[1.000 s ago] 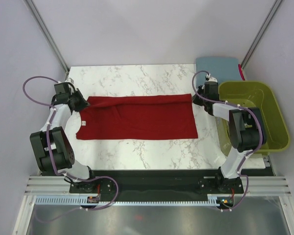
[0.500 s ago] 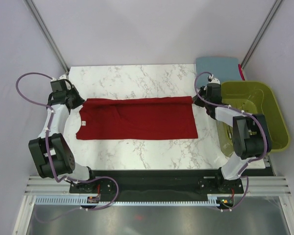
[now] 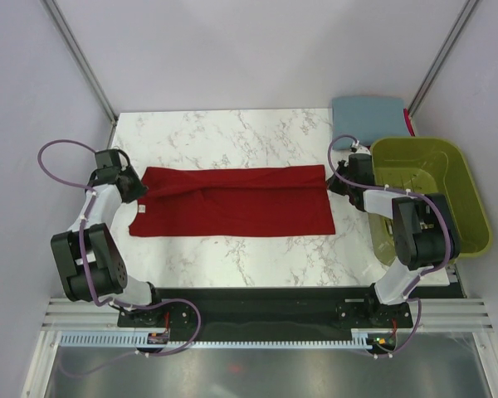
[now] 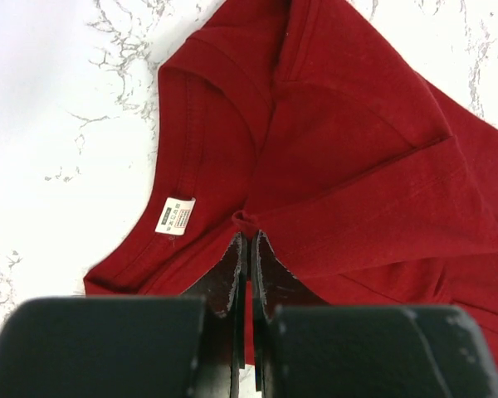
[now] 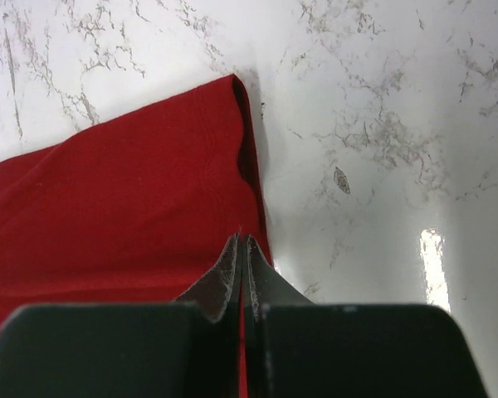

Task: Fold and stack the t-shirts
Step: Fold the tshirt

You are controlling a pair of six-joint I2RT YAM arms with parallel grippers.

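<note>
The dark red t-shirt [image 3: 232,199] lies as a long band across the marble table, collar end at the left. My left gripper [image 3: 138,187] is shut on a fold of it beside the collar; in the left wrist view the tips [image 4: 247,236] pinch a small bunch of red cloth [image 4: 357,141] next to a white label [image 4: 175,216]. My right gripper [image 3: 334,179] is shut on the shirt's right edge near its far corner, also seen in the right wrist view [image 5: 242,239] on the red cloth [image 5: 108,215]. The slate blue-grey t-shirt [image 3: 367,110] lies folded at the back right.
An olive-green plastic basket [image 3: 473,199] stands at the table's right edge, close to my right arm. The white marble tabletop [image 3: 232,133] shows behind and in front of the red shirt. Grey walls enclose the table on three sides.
Both grippers have moved a little toward the near side with the shirt's ends in them. The left end of the shirt has shifted with the left gripper.
</note>
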